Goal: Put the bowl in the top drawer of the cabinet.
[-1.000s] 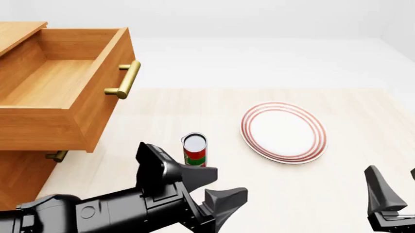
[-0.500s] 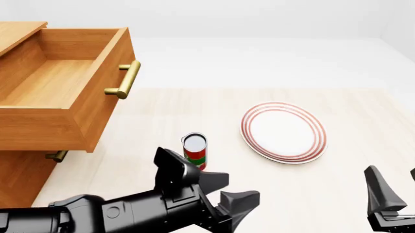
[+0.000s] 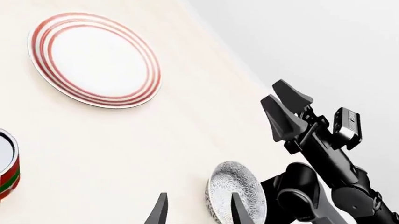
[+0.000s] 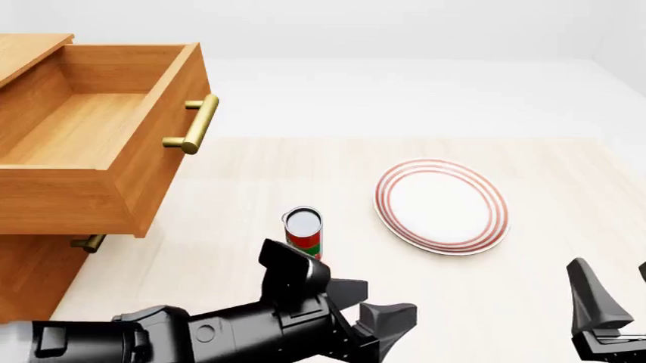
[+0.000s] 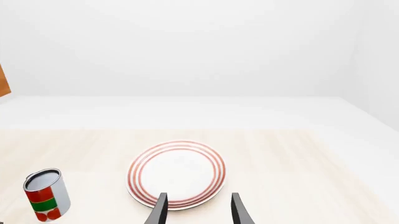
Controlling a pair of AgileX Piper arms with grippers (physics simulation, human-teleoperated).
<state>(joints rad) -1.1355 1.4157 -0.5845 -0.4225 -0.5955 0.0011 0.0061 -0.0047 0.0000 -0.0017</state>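
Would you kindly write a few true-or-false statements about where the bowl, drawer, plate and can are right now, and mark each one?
1. The top drawer stands open with nothing visible inside. True.
2. The bowl lies in the drawer. False: it is on the table, in front of the left gripper.
3. The left gripper is shut on the bowl. False: its fingers are apart and hold nothing.
4. The can stands upright between the cabinet and the plate. True.
5. The can sits on the red-ringed plate. False: it stands apart from it, on the table.
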